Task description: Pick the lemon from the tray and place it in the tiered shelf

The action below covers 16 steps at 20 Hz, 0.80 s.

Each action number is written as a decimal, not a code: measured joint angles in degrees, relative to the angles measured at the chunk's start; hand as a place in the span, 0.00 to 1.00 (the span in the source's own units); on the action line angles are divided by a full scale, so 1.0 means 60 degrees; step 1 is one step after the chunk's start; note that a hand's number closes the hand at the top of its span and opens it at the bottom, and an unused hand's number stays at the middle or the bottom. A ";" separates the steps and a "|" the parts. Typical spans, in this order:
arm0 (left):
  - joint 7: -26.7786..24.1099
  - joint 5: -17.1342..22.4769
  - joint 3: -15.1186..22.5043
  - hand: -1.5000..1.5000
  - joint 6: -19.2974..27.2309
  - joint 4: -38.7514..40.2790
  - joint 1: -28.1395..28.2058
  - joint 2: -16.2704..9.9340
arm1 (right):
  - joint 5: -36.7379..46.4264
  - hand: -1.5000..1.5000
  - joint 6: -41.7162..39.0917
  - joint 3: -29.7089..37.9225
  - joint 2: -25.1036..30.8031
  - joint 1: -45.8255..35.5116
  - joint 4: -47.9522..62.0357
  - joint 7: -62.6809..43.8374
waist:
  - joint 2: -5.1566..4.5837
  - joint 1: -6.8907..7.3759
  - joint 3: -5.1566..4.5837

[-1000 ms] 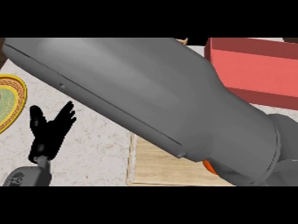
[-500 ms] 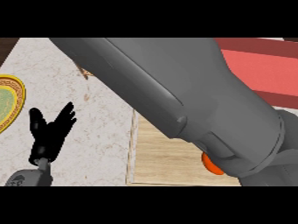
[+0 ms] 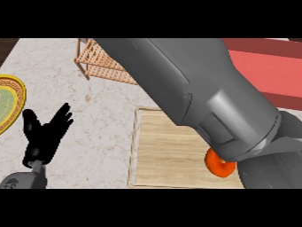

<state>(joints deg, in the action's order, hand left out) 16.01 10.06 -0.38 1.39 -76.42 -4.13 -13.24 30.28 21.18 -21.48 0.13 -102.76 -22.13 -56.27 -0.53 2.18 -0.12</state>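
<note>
Left hand point(image 3: 45, 135) rests open, fingers spread, at eight o'clock; right forearm point(image 3: 199, 102) hides its hand, state unknowable, above the tray point(image 3: 163, 150)

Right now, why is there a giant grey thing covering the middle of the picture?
In the head view, that is the robot's right forearm, so close to the camera it looks huge. It hides most of the wooden shelf, part of the wooden tray and the right hand. The left hand shows clearly, open.

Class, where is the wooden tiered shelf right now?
In the head view, the tiered shelf stands at the counter's far edge, upper left of centre, partly hidden behind the grey right forearm.
</note>
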 measured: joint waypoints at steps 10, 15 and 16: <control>-0.0220 -0.0185 0.0066 0.50 0.0092 0.0023 0.0036 0.0238 | 0.0279 1.00 0.0601 0.0359 0.0012 0.0100 0.0996 0.1095 | -0.0040 0.0078 0.0016; -0.0058 -0.0180 0.0075 0.50 0.0036 -0.0002 -0.0093 0.0258 | 0.0260 1.00 0.0766 0.0516 0.0019 0.0141 0.1209 0.1597 | -0.0050 0.0116 0.0009; -0.0020 -0.0166 0.0040 0.50 0.0039 -0.0017 -0.0082 0.0240 | 0.0249 1.00 0.0737 0.0581 0.0051 0.0118 0.1264 0.1693 | -0.0049 0.0107 0.0007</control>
<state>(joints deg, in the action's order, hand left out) 15.89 9.06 -0.14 1.63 -76.52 -4.62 -11.80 31.77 25.61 -18.00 0.44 -102.05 -14.54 -46.11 -0.82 2.82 -0.08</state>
